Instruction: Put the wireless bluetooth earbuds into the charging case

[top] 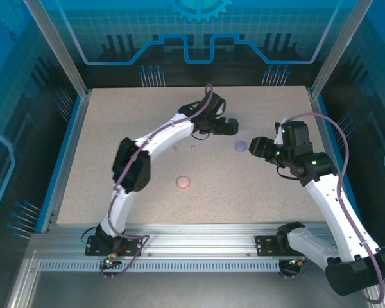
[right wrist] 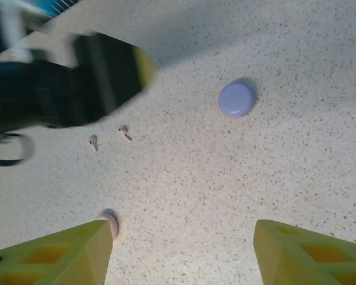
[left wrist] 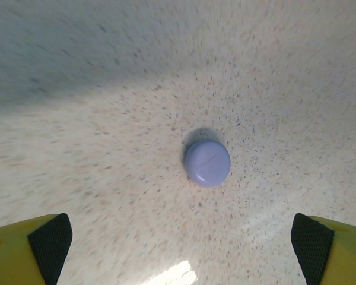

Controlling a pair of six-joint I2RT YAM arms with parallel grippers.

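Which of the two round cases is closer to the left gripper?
The purple case, lying just beside the left gripper; the pink case sits farther off, nearer the arm bases.

table [top: 102, 128]: speckled beige top, matte; i see a bright glare patch on it in my left wrist view.
panels [top: 199, 38]: blue, circuit print, behind and on both sides.
posts [top: 56, 45]: aluminium, slanting, back corners.
rail [top: 199, 240]: slotted aluminium, near edge.

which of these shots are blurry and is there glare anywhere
Left wrist: table streaked by motion blur, purple case sharper, white glare at the bottom edge; right wrist: left arm blurred, purple case and table crisp; top external: evenly lit, table sharp, left arm blurred.
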